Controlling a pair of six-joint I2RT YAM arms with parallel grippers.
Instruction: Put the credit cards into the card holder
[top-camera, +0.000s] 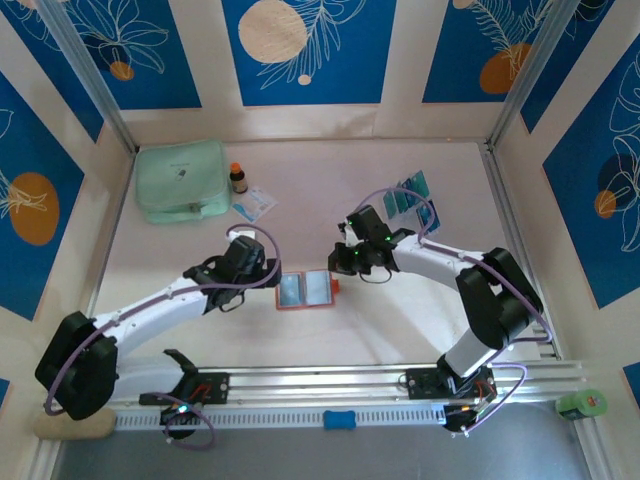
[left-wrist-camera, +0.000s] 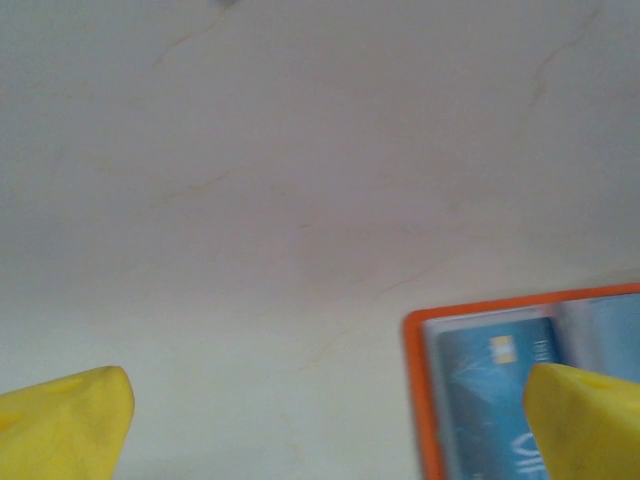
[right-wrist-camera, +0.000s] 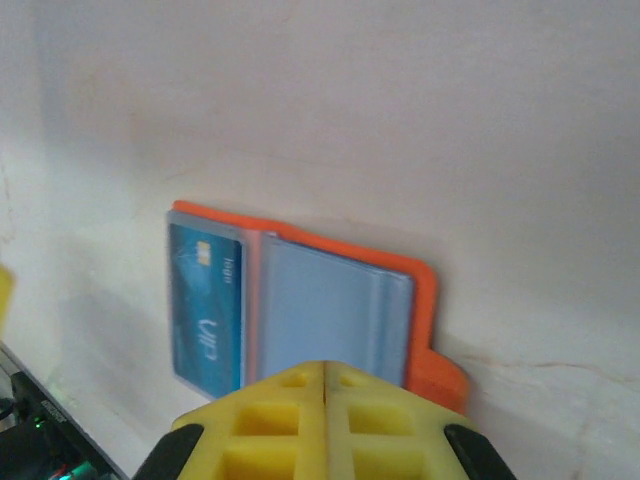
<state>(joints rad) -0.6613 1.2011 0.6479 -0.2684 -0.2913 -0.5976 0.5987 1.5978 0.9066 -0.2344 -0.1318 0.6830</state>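
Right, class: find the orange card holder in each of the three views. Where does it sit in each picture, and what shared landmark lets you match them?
Top external: the card holder lies open near the centre.
Left wrist: card holder in the bottom right corner, cut by the frame.
Right wrist: card holder at centre, lying open.
Shared landmark: the blue card in its pocket.

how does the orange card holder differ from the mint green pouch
The card holder is orange-red; the pouch is mint green. The card holder is much smaller than the pouch. The card holder lies opened out with a blue card in one pocket; the pouch looks closed. Both lie flat on the table.
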